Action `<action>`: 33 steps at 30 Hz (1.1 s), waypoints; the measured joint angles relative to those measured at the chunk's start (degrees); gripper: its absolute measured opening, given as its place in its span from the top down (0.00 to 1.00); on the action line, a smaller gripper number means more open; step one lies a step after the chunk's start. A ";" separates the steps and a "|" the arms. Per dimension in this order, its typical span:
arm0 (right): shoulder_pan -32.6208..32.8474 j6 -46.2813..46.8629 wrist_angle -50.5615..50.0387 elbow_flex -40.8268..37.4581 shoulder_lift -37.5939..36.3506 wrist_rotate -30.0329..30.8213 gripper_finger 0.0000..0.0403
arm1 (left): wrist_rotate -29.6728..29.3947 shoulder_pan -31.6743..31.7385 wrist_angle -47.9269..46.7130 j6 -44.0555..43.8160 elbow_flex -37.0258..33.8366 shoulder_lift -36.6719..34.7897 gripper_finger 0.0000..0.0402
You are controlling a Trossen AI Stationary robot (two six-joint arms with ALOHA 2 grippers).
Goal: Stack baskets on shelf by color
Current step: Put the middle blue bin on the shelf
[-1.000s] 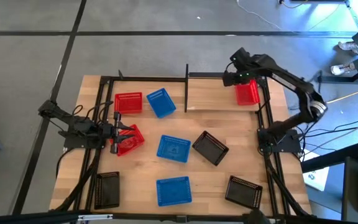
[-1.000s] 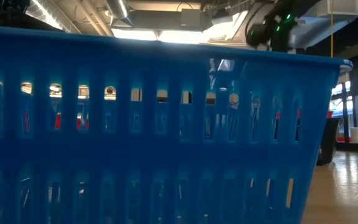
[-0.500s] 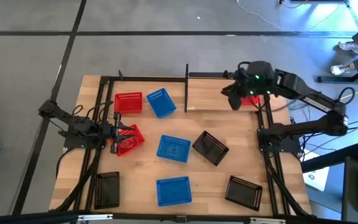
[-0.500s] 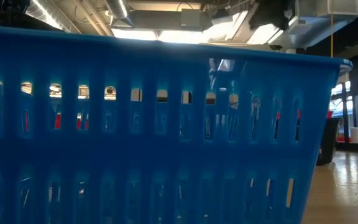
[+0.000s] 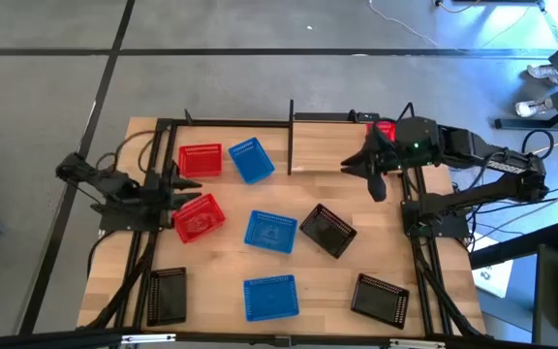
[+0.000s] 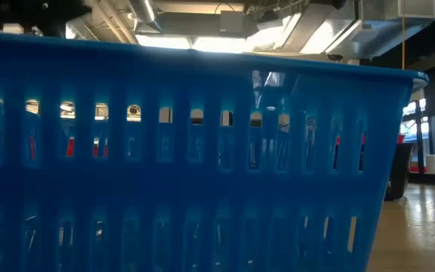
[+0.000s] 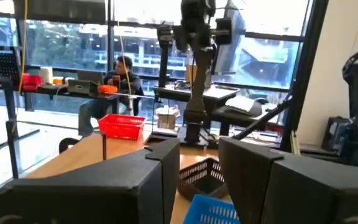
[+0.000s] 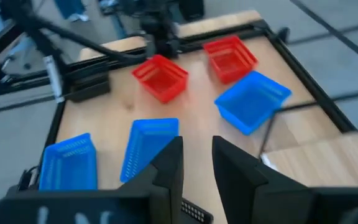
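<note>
Above the shelf (image 5: 352,155), right hand (image 5: 368,167) open, empty.

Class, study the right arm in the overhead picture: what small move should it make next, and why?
Probably swing the right gripper toward the tilted black basket, the closest loose one. Its fingers are open and empty over the shelf, and a red basket sits at the shelf's right end behind it.
</note>
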 joint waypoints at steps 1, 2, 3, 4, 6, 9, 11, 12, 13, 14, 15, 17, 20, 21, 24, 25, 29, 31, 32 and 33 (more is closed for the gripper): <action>0.80 -0.53 0.66 0.00 -0.02 0.01 0.79 | 0.02 0.01 -2.12 -0.71 2.23 1.73 0.74; 1.57 -1.40 1.61 0.00 -0.02 -0.01 0.79 | 0.01 0.02 -4.96 -1.46 4.57 3.71 0.74; 2.25 -1.94 2.49 0.00 -0.02 0.02 0.79 | 0.02 0.02 -7.95 -2.34 7.05 6.06 0.74; 2.90 -2.89 3.08 0.00 -0.10 0.01 0.79 | 0.03 0.02 -11.03 -3.56 9.65 8.61 0.74; 3.88 -4.41 3.88 0.00 -0.17 0.03 0.79 | 0.11 0.02 -17.83 -6.87 15.26 14.26 0.74; 4.76 -4.91 3.94 0.00 -0.28 0.03 0.79 | 1.00 0.02 -28.63 -12.97 23.34 23.00 0.74; 4.83 -4.80 3.94 0.00 -0.38 0.05 0.79 | 3.11 0.02 -35.62 -17.65 28.76 28.47 0.74; 4.83 -4.80 3.94 0.00 -0.45 0.09 0.79 | 4.68 0.11 -39.36 -20.20 31.36 31.06 0.74; 4.83 -4.82 3.94 0.00 -0.49 0.13 0.79 | 6.49 0.38 -42.53 -22.44 33.63 33.69 0.74; 4.83 -4.82 3.94 0.00 -0.51 0.14 0.79 | 8.66 0.86 -45.23 -24.09 35.76 36.31 0.74; 4.83 -4.82 3.94 0.00 -0.52 0.15 0.79 | 10.70 1.48 -47.28 -24.90 37.47 38.73 0.74; 4.83 -4.82 3.94 0.00 -0.50 0.14 0.79 | 14.37 3.14 -48.97 -24.76 40.16 43.39 0.74; 4.83 -4.59 3.94 0.00 -0.52 0.10 0.79 | 20.14 5.53 -48.31 -22.62 42.00 49.13 0.74; 4.83 -4.49 3.98 0.00 -0.64 -0.29 0.79 | 22.71 6.05 -47.97 -22.11 42.19 50.59 0.74; 5.48 -4.83 4.53 0.00 -1.41 -1.73 0.79 | 28.03 7.24 -47.72 -20.36 42.17 54.56 0.74; 5.85 -4.89 4.50 0.00 -1.68 -1.77 0.79 | 28.73 7.57 -46.81 -19.27 42.17 56.03 0.74; 7.73 -5.87 4.42 0.00 -2.45 -2.02 0.79 | 28.99 8.24 -42.95 -13.64 42.17 61.04 0.74; 8.66 -6.35 4.37 0.00 -2.81 -1.98 0.79 | 29.10 8.22 -41.44 -11.06 42.17 63.17 0.74; 9.08 -6.30 4.45 0.00 -2.95 -1.98 0.79 | 29.16 8.20 -40.38 -10.15 42.17 64.46 0.74; 9.50 -6.07 4.47 0.00 -3.05 -1.99 0.79 | 29.19 8.19 -38.85 -9.56 42.17 65.74 0.74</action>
